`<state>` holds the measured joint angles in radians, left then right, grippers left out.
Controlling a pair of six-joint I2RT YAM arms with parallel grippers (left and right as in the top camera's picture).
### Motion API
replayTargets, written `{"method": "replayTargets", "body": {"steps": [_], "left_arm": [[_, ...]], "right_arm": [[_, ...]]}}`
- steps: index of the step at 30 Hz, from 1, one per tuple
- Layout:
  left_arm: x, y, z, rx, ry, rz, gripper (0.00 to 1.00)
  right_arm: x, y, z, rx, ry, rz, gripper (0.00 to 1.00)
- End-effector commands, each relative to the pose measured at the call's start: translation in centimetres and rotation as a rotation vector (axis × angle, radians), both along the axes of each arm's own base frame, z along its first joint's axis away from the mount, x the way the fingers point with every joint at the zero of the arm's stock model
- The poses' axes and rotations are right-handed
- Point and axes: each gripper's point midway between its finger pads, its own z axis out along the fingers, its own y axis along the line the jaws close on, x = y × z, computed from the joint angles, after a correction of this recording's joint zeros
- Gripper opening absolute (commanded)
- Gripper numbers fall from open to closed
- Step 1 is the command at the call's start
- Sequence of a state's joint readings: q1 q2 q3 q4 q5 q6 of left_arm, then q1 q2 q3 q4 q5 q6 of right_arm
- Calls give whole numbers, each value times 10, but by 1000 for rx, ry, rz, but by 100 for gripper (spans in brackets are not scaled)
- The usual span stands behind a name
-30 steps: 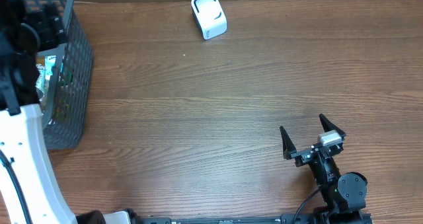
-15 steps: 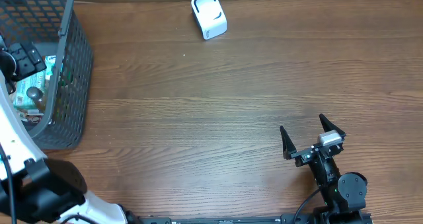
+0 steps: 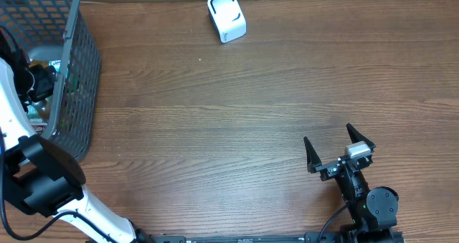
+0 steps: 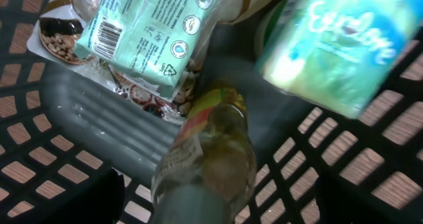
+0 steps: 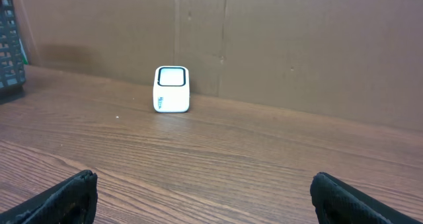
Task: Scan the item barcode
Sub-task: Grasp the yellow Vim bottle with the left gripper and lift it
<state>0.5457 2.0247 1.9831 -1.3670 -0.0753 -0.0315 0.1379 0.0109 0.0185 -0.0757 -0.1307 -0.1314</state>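
Observation:
My left gripper is open and high inside the grey mesh basket. Its dark fingers stand wide on either side of a clear bottle with a yellowish label, not touching it. Behind the bottle lie a teal packet with a printed barcode and a green-and-white pack. The white scanner stands at the table's far edge, also seen as the scanner in the right wrist view. My right gripper rests open near the front right, nothing between its fingers.
The basket stands at the table's left edge, its walls close around my left wrist. A brown cardboard wall backs the table behind the scanner. Bare wooden tabletop lies between basket, scanner and right arm.
The left arm has swung round and sunk deeper into the basket, bringing the bottle between its fingers. The right arm has not moved.

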Motion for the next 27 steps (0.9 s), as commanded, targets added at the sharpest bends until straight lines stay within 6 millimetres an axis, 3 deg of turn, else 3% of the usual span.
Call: {"method": "replayTargets", "body": {"steps": [1, 9, 12, 13, 19, 22, 25, 27], "left_arm": [[-3, 7, -7, 13, 33, 35, 87], [-9, 6, -39, -3, 75, 35, 83], [-10, 5, -49, -8, 82, 35, 64], [-10, 4, -50, -8, 83, 35, 63], [-8, 5, -51, -7, 73, 35, 59], [-7, 5, -47, -8, 64, 34, 51], [-1, 8, -35, 9, 32, 35, 40], [3, 10, -20, 28, -3, 39, 40]], "right_arm": [[0, 0, -3, 0, 0, -2, 100], [0, 0, -3, 0, -1, -2, 100], [0, 0, -3, -1, -1, -1, 100], [0, 0, -3, 0, 0, -1, 100], [0, 0, -3, 0, 0, -2, 100], [0, 0, -3, 0, 0, -2, 100], [0, 0, -3, 0, 0, -2, 100], [0, 0, -3, -1, 0, -2, 100]]}}
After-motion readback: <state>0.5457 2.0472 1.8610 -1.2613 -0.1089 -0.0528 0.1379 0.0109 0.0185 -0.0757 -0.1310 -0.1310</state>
